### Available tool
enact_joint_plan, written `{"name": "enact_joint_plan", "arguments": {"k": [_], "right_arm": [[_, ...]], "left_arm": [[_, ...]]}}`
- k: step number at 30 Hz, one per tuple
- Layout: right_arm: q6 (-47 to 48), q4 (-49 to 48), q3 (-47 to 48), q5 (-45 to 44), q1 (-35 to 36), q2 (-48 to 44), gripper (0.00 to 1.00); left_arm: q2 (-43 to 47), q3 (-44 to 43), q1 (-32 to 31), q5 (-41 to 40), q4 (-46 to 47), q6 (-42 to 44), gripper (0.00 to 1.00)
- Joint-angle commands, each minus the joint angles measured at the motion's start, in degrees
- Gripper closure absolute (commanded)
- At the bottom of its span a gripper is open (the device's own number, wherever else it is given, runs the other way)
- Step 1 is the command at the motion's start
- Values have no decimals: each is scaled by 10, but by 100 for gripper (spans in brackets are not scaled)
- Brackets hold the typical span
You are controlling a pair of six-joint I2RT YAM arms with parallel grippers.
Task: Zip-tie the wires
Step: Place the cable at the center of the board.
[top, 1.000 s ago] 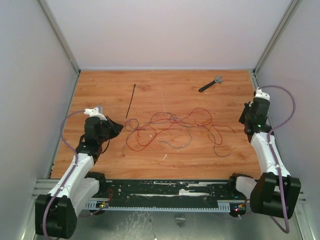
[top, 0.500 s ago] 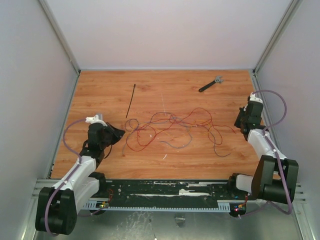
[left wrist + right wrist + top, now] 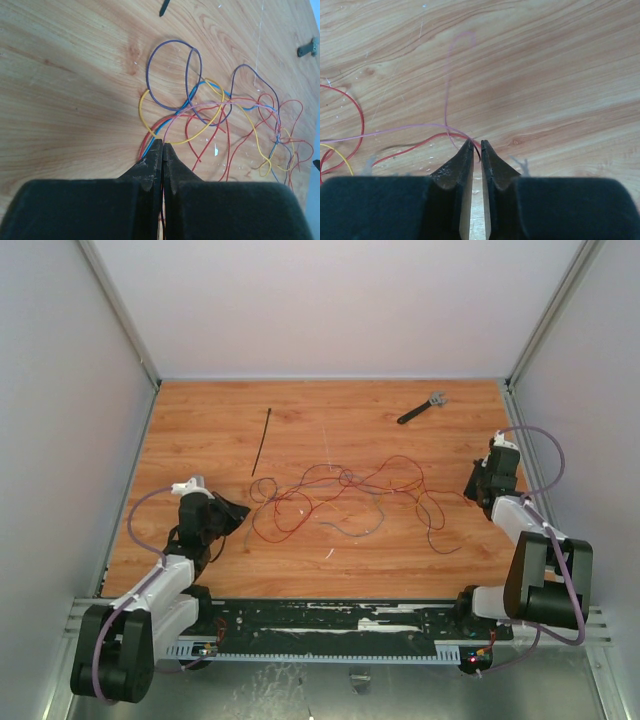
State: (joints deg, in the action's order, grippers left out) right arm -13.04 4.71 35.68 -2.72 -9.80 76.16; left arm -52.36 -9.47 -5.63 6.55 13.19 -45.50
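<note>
The wires [image 3: 345, 495] lie in a loose tangle, mostly red, in the middle of the wooden table. The zip tie [image 3: 262, 442], a thin black strip, lies flat behind and left of them, apart from both grippers. My left gripper [image 3: 235, 510] is low at the tangle's left edge, jaws shut. In the left wrist view its tips [image 3: 163, 145] meet just short of red, blue and yellow strands [image 3: 210, 107]. My right gripper [image 3: 472, 488] sits at the tangle's right end. Its jaws [image 3: 475, 143] are shut to a thin slit, with pink and red strands [image 3: 420, 130] lying just before the tips.
A short black tool with a grey head [image 3: 421, 408] lies at the back right of the table. White walls with metal rails close in the left, right and back sides. The black rail holding the arm bases [image 3: 330, 630] runs along the near edge.
Both arms have drawn back toward their bases and lowered. The left gripper moved nearer, the right gripper nearer and slightly left. The wires and zip tie have not moved.
</note>
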Motion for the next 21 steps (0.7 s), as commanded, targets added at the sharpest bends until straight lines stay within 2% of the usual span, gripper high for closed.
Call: {"name": "enact_joint_plan", "arguments": {"k": [1,3,6,14,18,21], "right_arm": [[-5,-23,-2,15,-6,5,84],[-2,-26,-2,14,-5,4,77],[-1,-25,0,20,-4,4,74],[1,1,27,38,-5,-12,65],[8,23,47,37,-5,-32,50],[10,34,57,29,-5,-49,39]], "left_arm": [[-12,8,3,-6,42,-4,100],[-15,10,3,-8,44,-2,99],[-15,19,3,-18,52,-5,97],[-17,28,3,-24,64,-5,81],[-21,28,3,-23,66,-5,75],[-24,30,3,-23,67,-5,62]]}}
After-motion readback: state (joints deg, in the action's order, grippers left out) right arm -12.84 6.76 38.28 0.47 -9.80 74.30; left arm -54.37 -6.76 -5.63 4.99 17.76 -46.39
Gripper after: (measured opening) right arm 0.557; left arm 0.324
